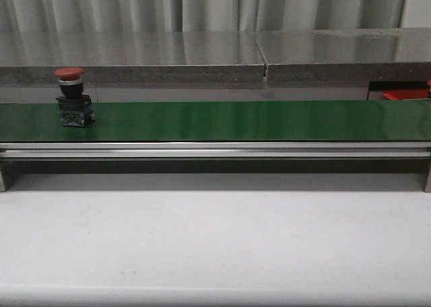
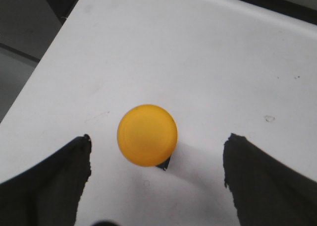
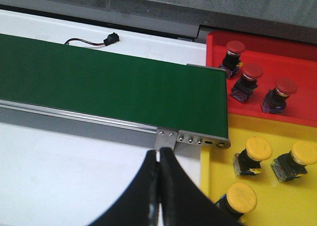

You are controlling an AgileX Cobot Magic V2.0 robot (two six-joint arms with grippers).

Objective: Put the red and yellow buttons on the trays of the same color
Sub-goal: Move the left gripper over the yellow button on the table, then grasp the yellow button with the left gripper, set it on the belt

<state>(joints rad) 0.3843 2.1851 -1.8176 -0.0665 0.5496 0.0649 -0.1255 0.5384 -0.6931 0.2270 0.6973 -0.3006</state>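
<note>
Your left gripper (image 2: 156, 151) was spread wide around a yellow button (image 2: 147, 135) upright on the white table (image 2: 208, 52), not touching. A red button (image 1: 72, 95) stood near the green belt (image 1: 236, 120)'s left end. Your right gripper (image 3: 159, 174) was pressed together, empty, beside the yellow tray (image 3: 218, 186) and red tray (image 3: 297, 55).

Soft, even overhead light; the green belt (image 1: 236, 120) glares faintly, and the nearby fingers (image 2: 44, 186) are blurred.

We see a red button (image 1: 72, 95) standing upright on the green conveyor belt (image 1: 236, 120), near the belt's left end, a grey ledge (image 1: 202, 54) behind the belt.
</note>
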